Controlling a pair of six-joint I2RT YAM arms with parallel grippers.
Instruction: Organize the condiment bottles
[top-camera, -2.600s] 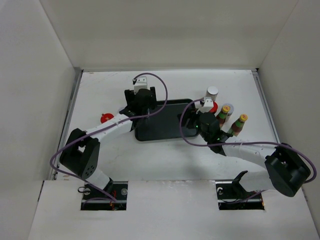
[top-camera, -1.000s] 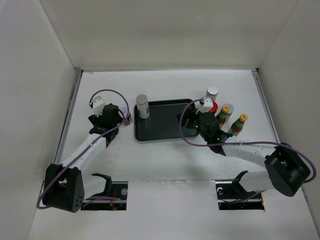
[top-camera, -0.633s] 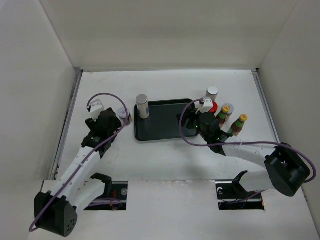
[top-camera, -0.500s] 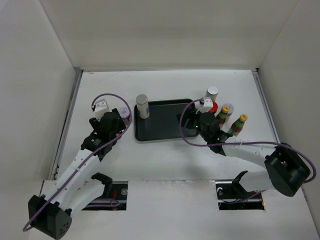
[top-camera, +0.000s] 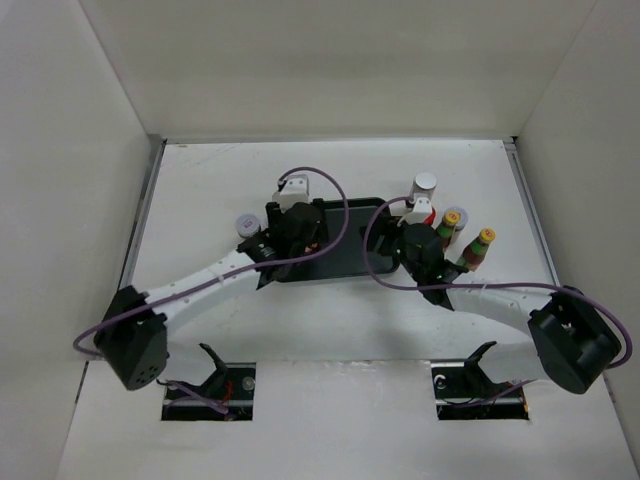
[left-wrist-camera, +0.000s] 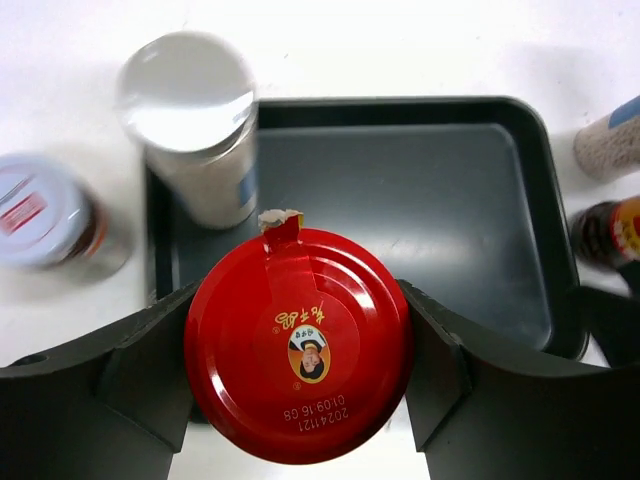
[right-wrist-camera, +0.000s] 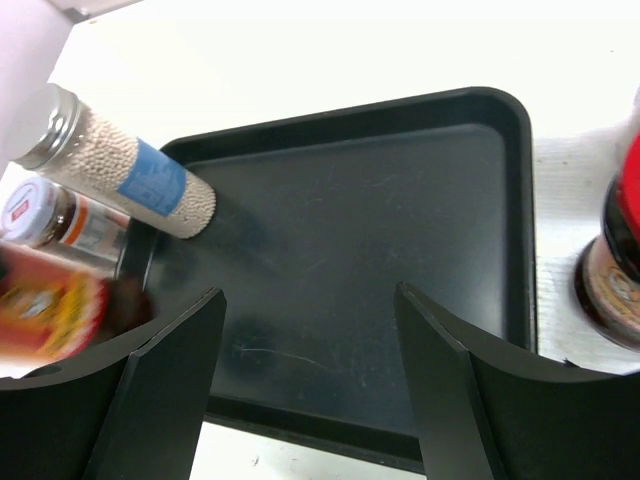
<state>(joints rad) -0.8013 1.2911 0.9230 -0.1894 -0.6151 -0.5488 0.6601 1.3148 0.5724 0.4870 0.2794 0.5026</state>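
Note:
My left gripper (left-wrist-camera: 300, 300) is shut on a red-capped jar (left-wrist-camera: 298, 345) and holds it over the near left edge of the dark tray (left-wrist-camera: 420, 200). A grey-capped white shaker (left-wrist-camera: 195, 140) stands in the tray's far left corner. A silver-lidded jar (left-wrist-camera: 50, 215) stands left of the tray. My right gripper (right-wrist-camera: 310, 300) is open and empty over the tray's right part (right-wrist-camera: 380, 230). In the top view my left gripper (top-camera: 285, 250) hides its jar. A white shaker (top-camera: 425, 185), a second red-capped jar (right-wrist-camera: 615, 270) and two slim brown bottles (top-camera: 452, 222) (top-camera: 480, 245) stand right of the tray.
High white walls (top-camera: 80, 150) close in the table on the left, back and right. The purple cables (top-camera: 345, 205) of both arms loop over the tray. The two grippers are close together above the tray (top-camera: 345, 262).
My left arm closed on the red-capped jar left of the tray and has swung right with it to the tray's near left edge. My right arm has hardly moved.

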